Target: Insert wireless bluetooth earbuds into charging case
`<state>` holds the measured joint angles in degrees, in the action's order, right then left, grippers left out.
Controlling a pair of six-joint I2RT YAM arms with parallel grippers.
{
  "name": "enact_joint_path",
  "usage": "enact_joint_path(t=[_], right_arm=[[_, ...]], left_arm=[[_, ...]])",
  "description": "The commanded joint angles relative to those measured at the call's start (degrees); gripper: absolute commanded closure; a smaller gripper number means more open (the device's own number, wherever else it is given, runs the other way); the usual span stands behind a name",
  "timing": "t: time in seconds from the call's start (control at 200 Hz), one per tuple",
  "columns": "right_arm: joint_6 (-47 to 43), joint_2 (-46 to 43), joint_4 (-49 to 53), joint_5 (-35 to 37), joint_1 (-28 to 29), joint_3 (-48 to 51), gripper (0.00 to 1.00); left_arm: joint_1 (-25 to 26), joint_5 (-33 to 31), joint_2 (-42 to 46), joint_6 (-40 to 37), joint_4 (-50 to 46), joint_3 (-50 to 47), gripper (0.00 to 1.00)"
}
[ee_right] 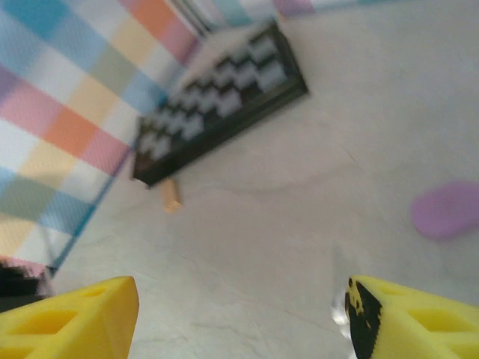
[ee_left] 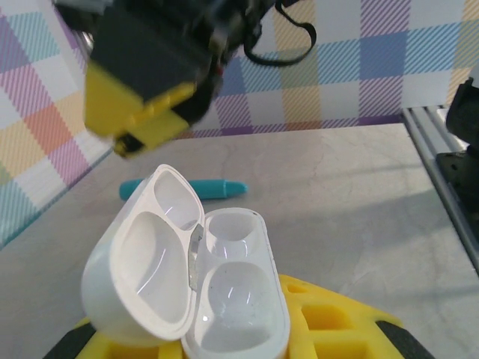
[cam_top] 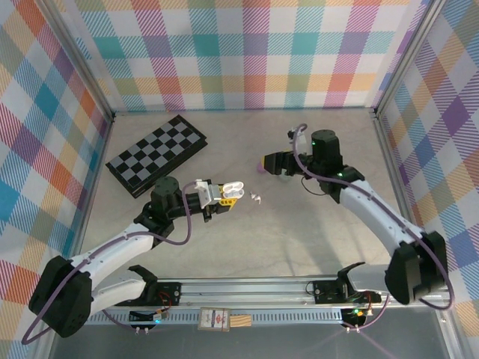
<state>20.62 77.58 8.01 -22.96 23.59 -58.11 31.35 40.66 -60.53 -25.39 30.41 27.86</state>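
My left gripper (cam_top: pixel 222 196) is shut on the white charging case (cam_top: pixel 234 187), held above the table's middle. In the left wrist view the charging case (ee_left: pixel 236 292) lies between the yellow fingers (ee_left: pixel 337 321), its lid (ee_left: pixel 142 273) swung open to the left and both wells empty. A small white earbud pair (cam_top: pixel 257 198) lies on the table just right of the case. My right gripper (cam_top: pixel 268 164) hovers beyond them, open, its yellow fingertips (ee_right: pixel 75 318) wide apart over bare table. A small pinkish oval piece (ee_right: pixel 447 209) lies just off its tip (cam_top: pixel 260 171).
A folded black-and-grey chessboard (cam_top: pixel 157 153) lies at the back left, also in the right wrist view (ee_right: pixel 217 105), with a small tan piece (ee_right: pixel 171 196) next to it. A teal pen-like object (ee_left: pixel 183 188) lies on the table beyond the case. Checked walls enclose the table.
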Motion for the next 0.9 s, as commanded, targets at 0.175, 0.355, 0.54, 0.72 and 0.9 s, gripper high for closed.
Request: enact_joint_path(t=[0.175, 0.355, 0.54, 0.72, 0.9], right_arm=[[4.0, 16.5, 13.7, 2.9, 1.8, -6.7, 0.35], [2.8, 23.6, 11.9, -2.1, 2.7, -8.4, 0.42], [-0.8, 29.4, 11.2, -5.2, 3.0, -11.4, 0.44], [-2.9, 33.2, 10.5, -5.3, 3.0, -13.7, 0.45], [-4.0, 36.3, 10.0, -6.5, 3.0, -14.0, 0.45]], left_arm=[[0.7, -7.6, 3.7, 1.7, 9.0, -6.3, 0.95], [0.7, -7.5, 4.4, 2.7, 8.2, -7.2, 0.95], [0.7, -6.5, 3.7, 2.7, 8.1, -7.0, 0.95], [0.7, -6.2, 3.1, 4.0, 8.9, -6.8, 0.95], [0.7, -6.1, 3.3, 4.1, 8.9, -6.5, 0.95]])
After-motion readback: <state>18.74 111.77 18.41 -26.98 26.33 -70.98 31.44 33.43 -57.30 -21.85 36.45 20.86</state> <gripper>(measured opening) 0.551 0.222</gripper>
